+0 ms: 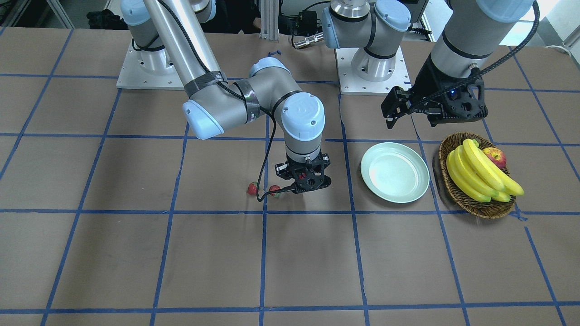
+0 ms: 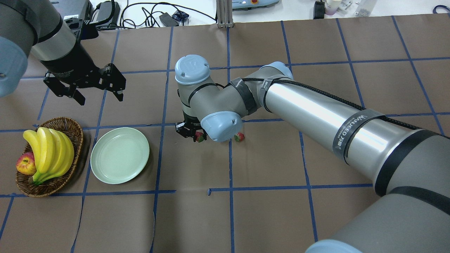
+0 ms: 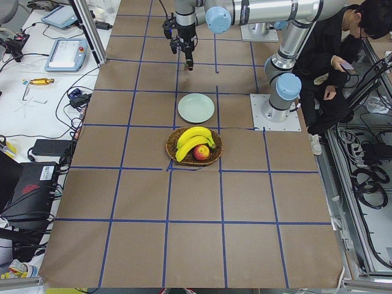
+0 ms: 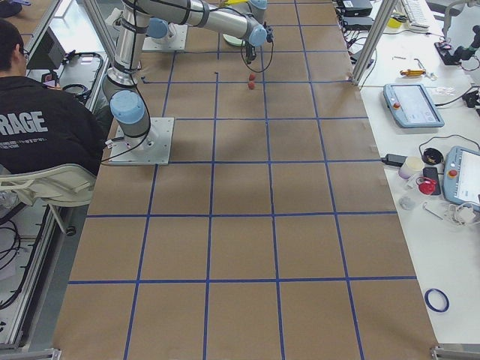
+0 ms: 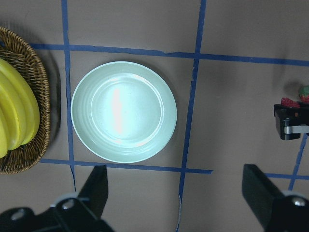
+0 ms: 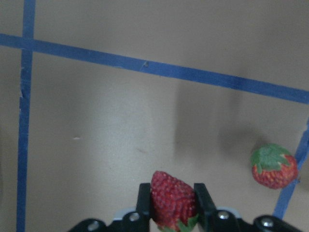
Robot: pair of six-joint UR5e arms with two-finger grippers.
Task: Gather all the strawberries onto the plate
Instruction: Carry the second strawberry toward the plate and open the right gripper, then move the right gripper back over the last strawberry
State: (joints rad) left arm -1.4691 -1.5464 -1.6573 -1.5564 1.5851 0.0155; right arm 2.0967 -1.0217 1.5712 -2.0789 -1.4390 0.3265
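Observation:
My right gripper [image 6: 174, 189] is shut on a red strawberry [image 6: 173, 199] and holds it just above the brown table; the same strawberry [image 2: 199, 137] peeks out under the wrist in the overhead view. Another strawberry [image 6: 273, 166] lies on the table close by. From the front, two strawberries [image 1: 252, 188] [image 1: 274, 190] rest on the table beside the right gripper [image 1: 302, 179]. The pale green plate [image 1: 395, 172] [image 2: 119, 155] holds nothing. My left gripper [image 2: 100, 97] hangs open above and behind the plate [image 5: 123, 112], with nothing between its fingers.
A wicker basket [image 2: 76, 130] with bananas [image 2: 49, 151] and an apple [image 2: 25, 164] stands beside the plate, on the side away from the strawberries. My right arm [image 2: 316, 116] stretches across the table's middle. A seated person [image 4: 45, 120] is behind the robot bases.

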